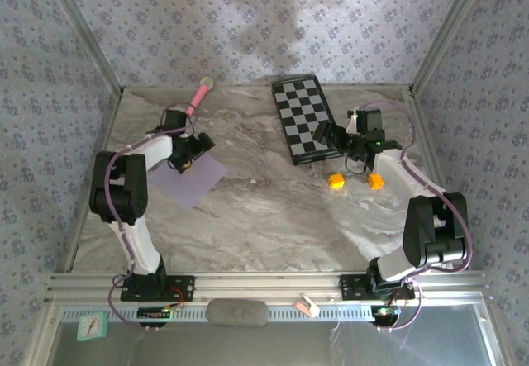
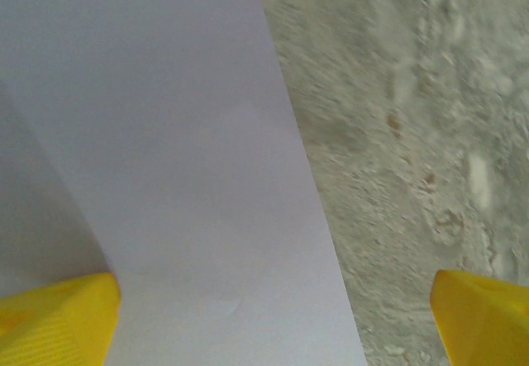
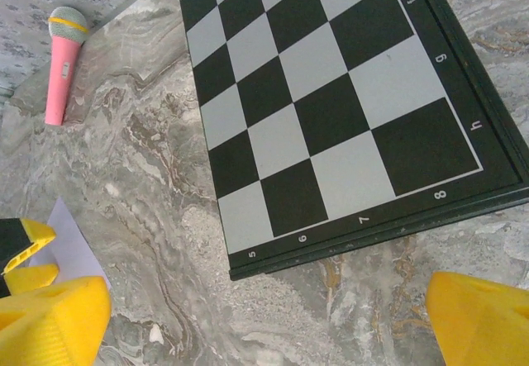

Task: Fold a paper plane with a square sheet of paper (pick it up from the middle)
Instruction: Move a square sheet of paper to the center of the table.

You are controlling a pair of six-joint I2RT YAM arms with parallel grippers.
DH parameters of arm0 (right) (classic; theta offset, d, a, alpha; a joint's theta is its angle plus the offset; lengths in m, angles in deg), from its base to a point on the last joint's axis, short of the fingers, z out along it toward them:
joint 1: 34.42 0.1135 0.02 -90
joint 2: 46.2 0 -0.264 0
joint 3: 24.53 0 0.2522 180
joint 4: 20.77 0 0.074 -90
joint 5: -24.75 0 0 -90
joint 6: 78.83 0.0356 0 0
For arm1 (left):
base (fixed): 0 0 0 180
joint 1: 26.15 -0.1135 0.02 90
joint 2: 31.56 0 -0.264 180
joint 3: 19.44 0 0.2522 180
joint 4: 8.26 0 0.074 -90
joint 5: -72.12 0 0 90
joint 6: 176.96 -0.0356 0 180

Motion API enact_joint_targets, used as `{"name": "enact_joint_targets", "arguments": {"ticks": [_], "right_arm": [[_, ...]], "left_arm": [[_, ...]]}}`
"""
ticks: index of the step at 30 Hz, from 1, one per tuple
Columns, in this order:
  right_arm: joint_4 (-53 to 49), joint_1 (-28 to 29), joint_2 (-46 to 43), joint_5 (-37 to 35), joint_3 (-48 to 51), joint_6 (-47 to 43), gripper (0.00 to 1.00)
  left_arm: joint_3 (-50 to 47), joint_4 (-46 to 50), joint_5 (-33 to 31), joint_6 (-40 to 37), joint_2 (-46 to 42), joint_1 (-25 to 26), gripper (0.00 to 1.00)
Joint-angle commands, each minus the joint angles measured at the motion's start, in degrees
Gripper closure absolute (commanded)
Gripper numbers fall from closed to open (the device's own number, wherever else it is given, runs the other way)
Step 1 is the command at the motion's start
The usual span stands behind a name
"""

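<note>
the square sheet of paper [image 1: 195, 183] lies flat on the left of the marble desk [image 1: 273, 217]. the left claw [image 2: 273, 325] hangs low over the sheet's edge, jaws spread wide, one fingertip above the paper. the right claw [image 3: 264, 325] is wide open and empty near the checkered board [image 3: 331, 93].

Bare marble table [image 3: 140, 184] lies beneath the spread right hand [image 3: 264, 320]; just ahead, the black-and-white checkered board [image 3: 331, 93] blocks the way, and a pink microphone-shaped stick [image 3: 62, 64] lies farther ahead-left.
</note>
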State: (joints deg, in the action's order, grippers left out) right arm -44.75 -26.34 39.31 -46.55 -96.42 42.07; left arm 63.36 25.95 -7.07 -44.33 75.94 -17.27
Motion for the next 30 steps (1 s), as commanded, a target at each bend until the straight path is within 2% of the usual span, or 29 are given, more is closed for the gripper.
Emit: {"name": "enact_joint_targets", "arguments": {"ticks": [1,4,9,14,18,21,24,27,30], "right_arm": [[-1.65,0.61,0.09,0.11,-1.64,0.81,0.00],[-1.48,0.84,0.19,-0.45,-1.66,0.97,0.00],[-2.00,0.96,0.15,-2.01,-1.82,1.34,0.00],[-2.46,0.93,-0.34,-3.15,-1.42,1.36,0.00],[-3.11,1.14,-0.60,-3.08,-1.61,1.10,0.00],[-3.48,1.09,-1.00,-3.29,-1.81,0.93,0.00],[-4.20,1.38,-1.22,-2.84,-2.29,0.84,0.00],[-6.56,3.25,-0.33,-2.13,-3.36,0.16,0.00],[-8.32,6.77,1.88,-0.16,-4.46,0.25,0.02]], "left_arm": [[1.26,5.27,1.53,-5.09,1.92,2.34,0.05],[1.09,6.71,3.19,-7.10,2.34,5.35,0.06],[0.86,10.88,3.77,-9.63,2.38,13.94,0.08],[-1.16,12.80,3.07,-6.41,1.28,22.28,0.10],[-0.98,13.79,3.45,-2.50,-0.59,27.07,0.11],[2.12,16.43,2.41,-1.60,-2.76,28.53,0.11],[3.77,19.41,-1.84,0.64,-5.75,28.53,0.09],[2.91,22.18,-6.78,3.91,-8.32,28.29,0.07],[-0.39,20.86,-6.95,7.00,-10.71,27.31,0.07]]}}
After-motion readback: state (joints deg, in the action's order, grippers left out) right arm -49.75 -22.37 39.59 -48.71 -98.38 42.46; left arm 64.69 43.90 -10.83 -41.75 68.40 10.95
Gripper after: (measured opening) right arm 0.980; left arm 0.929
